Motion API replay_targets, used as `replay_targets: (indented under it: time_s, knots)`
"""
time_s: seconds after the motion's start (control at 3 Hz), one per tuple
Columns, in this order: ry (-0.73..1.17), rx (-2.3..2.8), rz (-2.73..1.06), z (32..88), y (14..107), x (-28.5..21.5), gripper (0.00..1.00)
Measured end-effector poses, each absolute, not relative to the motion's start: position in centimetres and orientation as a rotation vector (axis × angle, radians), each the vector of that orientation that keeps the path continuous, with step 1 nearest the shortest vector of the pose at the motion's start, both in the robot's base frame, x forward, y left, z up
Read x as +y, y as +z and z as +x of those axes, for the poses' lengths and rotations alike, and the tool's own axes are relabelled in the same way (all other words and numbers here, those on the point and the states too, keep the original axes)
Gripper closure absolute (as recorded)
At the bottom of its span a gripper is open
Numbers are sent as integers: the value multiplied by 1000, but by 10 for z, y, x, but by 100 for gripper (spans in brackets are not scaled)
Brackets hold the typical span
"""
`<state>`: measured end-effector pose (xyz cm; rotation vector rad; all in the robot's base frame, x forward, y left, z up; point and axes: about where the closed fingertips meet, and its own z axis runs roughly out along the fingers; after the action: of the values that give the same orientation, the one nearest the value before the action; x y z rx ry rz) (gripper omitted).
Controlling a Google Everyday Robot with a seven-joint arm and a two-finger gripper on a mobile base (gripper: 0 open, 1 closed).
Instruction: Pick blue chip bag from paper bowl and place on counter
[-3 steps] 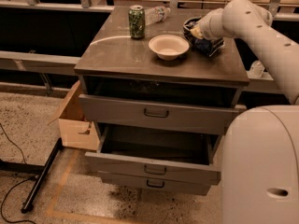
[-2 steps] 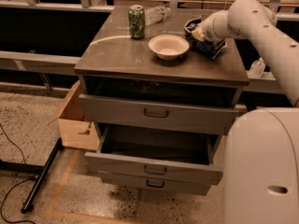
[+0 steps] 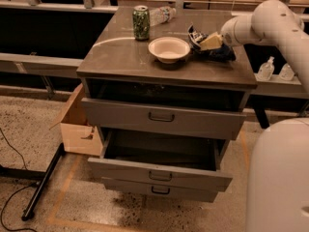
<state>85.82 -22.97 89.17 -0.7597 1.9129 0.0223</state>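
Just left of the end effector [image 3: 210, 41] sits the empty paper bowl [image 3: 169, 49]; directly beneath it, on the bench [image 3: 120, 52], lies the blue chip bag [image 3: 223, 53]. Whether it grips, I cannot tell. The bag looks light, crinkly and slippery, so a raised edge fold seems the best place to pinch.

Arm [image 3: 270, 23] (white, elbow bent) holds end effector [image 3: 208, 41] at upper right.

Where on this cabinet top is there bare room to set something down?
Bare: front-left of the counter, before the can and left of the bowl. Crowded: right of the bowl, where the hand sits at the chip bag; bottle at back.
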Motion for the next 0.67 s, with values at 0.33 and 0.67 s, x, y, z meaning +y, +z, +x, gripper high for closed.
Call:
replay_targets:
  time_s: [0.33,0.67]
  knots:
    - [11,1933,-627,844,895,-261,0]
    - [-42,1981,-506,824,890,-298,0]
